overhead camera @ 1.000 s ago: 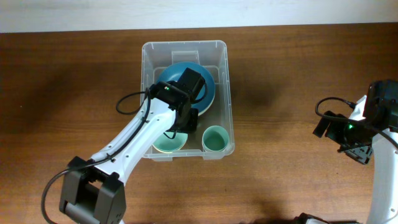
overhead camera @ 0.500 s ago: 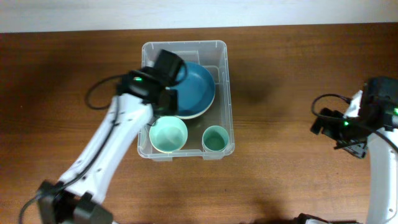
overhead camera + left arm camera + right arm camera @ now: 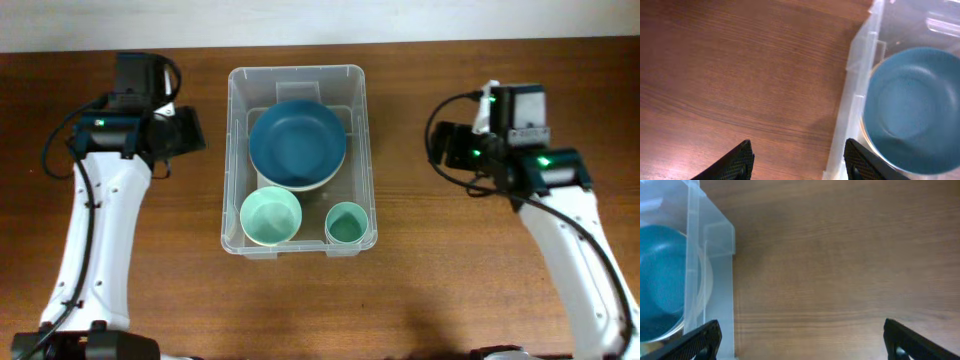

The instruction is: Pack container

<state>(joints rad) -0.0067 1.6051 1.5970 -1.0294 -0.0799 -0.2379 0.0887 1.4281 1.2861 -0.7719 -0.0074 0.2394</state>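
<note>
Jaws on both arms stand parted with nothing between them. The left gripper (image 3: 797, 162) hangs over bare table (image 3: 740, 75) at the container's 10 o'clock, and the right gripper (image 3: 802, 340) at its 2 o'clock, each outside the walls. The container (image 3: 295, 70) sits mid-table. Inside, 1 big blue bowl (image 3: 297, 143) fills the 12 o'clock end. 1 mint bowl (image 3: 271, 216) at 7 o'clock and 1 small cup (image 3: 346, 222) at 5 o'clock share the rest side by side, likely because that way all 3 fit. No loose dish shows on the table, so packing looks finished.
</note>
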